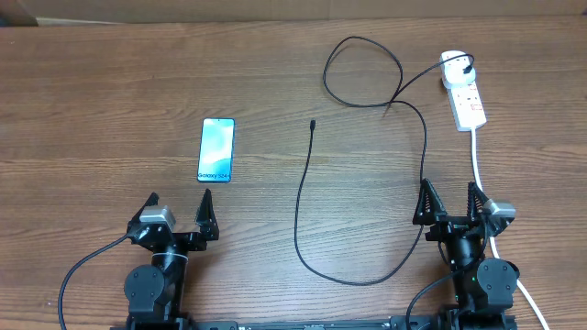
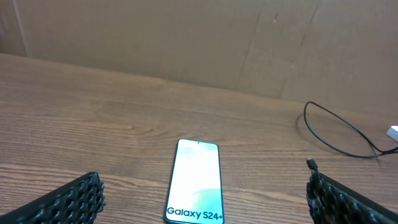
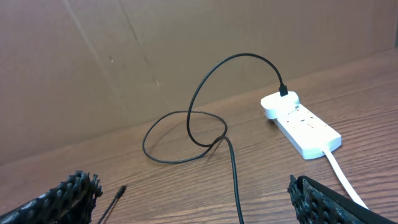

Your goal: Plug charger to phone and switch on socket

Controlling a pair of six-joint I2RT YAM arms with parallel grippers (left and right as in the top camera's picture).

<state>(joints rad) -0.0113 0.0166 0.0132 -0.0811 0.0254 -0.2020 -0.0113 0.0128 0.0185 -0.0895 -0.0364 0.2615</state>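
The phone [image 1: 216,149] is lying flat on the table [image 1: 92,92], screen up, in the left half. The left gripper [image 1: 180,194] is standing near its lower edge, with both fingers [image 2: 74,199] spread wide and gripping nothing. In the left wrist view the phone is showing between the two fingers, a little ahead of them, with the words "Galaxy S24+" at its near end. The right gripper [image 1: 449,185] is standing at the right side, also released, its jaws wide apart and empty. The charger [image 1: 297,211] is lying across the middle of the table. Its tip [image 1: 313,123] is resting free on the wood, right of the phone and well apart from it. From there the cable is running toward the robot, bending round in a wide curve and going up past the left side of the right gripper. Farther away it is making one loop [image 1: 325,78], and its plug [image 1: 469,64] is sitting in the rounded end of the socket [image 1: 465,101]. The socket is lying at the far right of the table, and its white cord [image 1: 477,160] is coming toward the robot, passing close by the right gripper. In the right wrist view the cable is rising in an arc above the plug.
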